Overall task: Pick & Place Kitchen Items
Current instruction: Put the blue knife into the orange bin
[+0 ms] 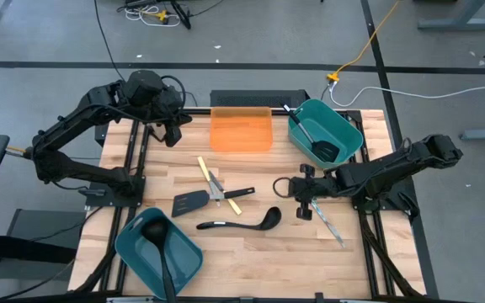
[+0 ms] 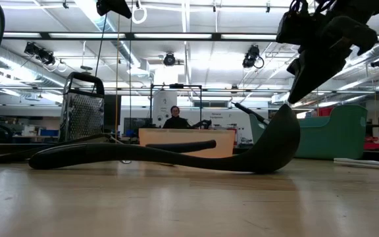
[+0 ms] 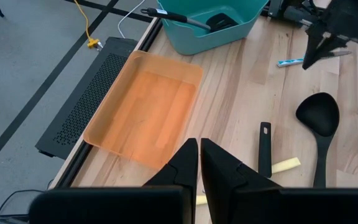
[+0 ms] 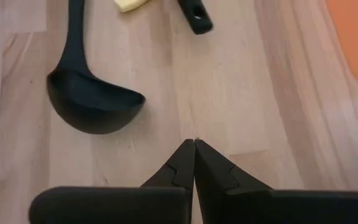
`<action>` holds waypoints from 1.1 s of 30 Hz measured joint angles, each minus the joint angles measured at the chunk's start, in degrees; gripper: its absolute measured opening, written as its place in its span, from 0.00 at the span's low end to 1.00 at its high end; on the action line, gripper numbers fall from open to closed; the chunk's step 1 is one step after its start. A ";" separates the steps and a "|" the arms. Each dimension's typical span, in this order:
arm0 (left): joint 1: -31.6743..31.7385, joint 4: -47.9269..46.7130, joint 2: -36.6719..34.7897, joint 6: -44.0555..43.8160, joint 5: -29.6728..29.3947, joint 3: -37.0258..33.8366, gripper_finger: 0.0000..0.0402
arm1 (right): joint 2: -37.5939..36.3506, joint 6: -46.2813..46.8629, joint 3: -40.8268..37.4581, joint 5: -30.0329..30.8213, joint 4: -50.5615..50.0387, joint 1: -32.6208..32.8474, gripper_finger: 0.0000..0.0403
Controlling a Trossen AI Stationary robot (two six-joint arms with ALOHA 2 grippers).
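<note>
Near edge of table: one ladle (image 1: pixel 160 252) already lay in the near teal bin (image 1: pixel 133 252). Mid-table: a second black ladle (image 1: pixel 241 222) lay loose on the wood, long axis across the table, bowl toward the right arm, handle tip toward the left side. Right gripper (image 1: pixel 285 187) hovered just beyond that bowl, fingers pressed shut, holding nothing. It was clearly the nearer arm. Slotted spatula (image 1: pixel 192 202) and yellow-handled piece (image 1: pixel 209 175) lay beside the ladle. Far side: left gripper (image 1: pixel 173 135), closed and empty, hung by the orange tray (image 1: pixel 241 130).
</note>
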 joint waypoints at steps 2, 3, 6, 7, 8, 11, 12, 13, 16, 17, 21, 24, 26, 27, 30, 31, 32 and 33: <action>0.02 0.05 0.00 0.00 -0.01 0.00 0.05 | -1.46 0.93 0.00 -0.68 -1.66 -1.59 0.03; 0.00 0.09 0.00 0.00 -0.01 0.00 0.05 | -2.32 1.69 0.00 -0.94 -2.50 -2.55 0.03; 0.01 0.13 0.00 -0.01 -0.01 0.00 0.05 | -4.75 3.38 0.00 -1.65 -6.38 -5.51 0.03; 0.00 0.13 0.00 -0.01 0.01 0.00 0.05 | -5.45 3.81 0.00 -1.85 -7.64 -6.56 0.03; 0.02 0.13 0.00 -0.01 0.00 0.00 0.05 | -6.09 4.30 0.00 -2.08 -8.85 -7.53 0.03; 0.00 0.13 0.00 0.00 -0.01 0.00 0.05 | -7.30 4.53 0.00 -3.44 -12.56 -10.10 0.03; 0.02 0.13 0.00 0.00 0.01 0.00 0.05 | -7.47 4.80 0.00 -3.89 -13.88 -10.94 0.03; 0.00 0.13 0.00 -0.02 0.01 0.00 0.05 | -7.59 5.53 0.00 -4.50 -15.08 -11.66 0.03; 0.02 0.14 0.00 -0.01 -0.01 0.00 0.05 | -7.68 7.97 0.00 -5.72 -18.95 -13.56 0.03; 0.01 0.13 0.00 0.00 0.00 0.00 0.05 | -7.68 9.03 0.00 -5.89 -20.18 -14.01 0.03; 0.00 0.13 0.00 -0.01 0.00 0.00 0.05 | -7.68 11.57 0.00 -6.34 -25.08 -14.93 0.03; 0.00 0.13 0.00 0.00 0.01 0.00 0.05 | -7.83 12.26 0.13 -7.51 -28.13 -14.98 0.03; 0.02 0.13 0.00 -0.02 -0.01 0.00 0.05 | -7.88 13.04 1.19 -7.33 -30.62 -14.98 0.03; 0.00 0.13 0.00 -0.02 0.01 0.00 0.05 | -7.94 13.29 1.94 -7.03 -31.55 -15.00 0.03; 0.02 0.13 0.00 0.00 0.01 0.00 0.05 | -7.94 13.31 4.17 -6.32 -34.24 -15.00 0.03; 0.02 0.13 0.00 -0.01 0.00 0.00 0.05 | -7.94 13.31 4.87 -6.34 -34.70 -15.00 0.03; 0.01 0.13 0.00 -0.01 0.00 0.00 0.05 | -7.94 13.33 5.51 -6.54 -35.09 -15.00 0.03; 0.00 0.13 0.00 0.00 0.01 0.00 0.05 | -7.96 13.57 5.94 -7.01 -35.39 -15.00 0.03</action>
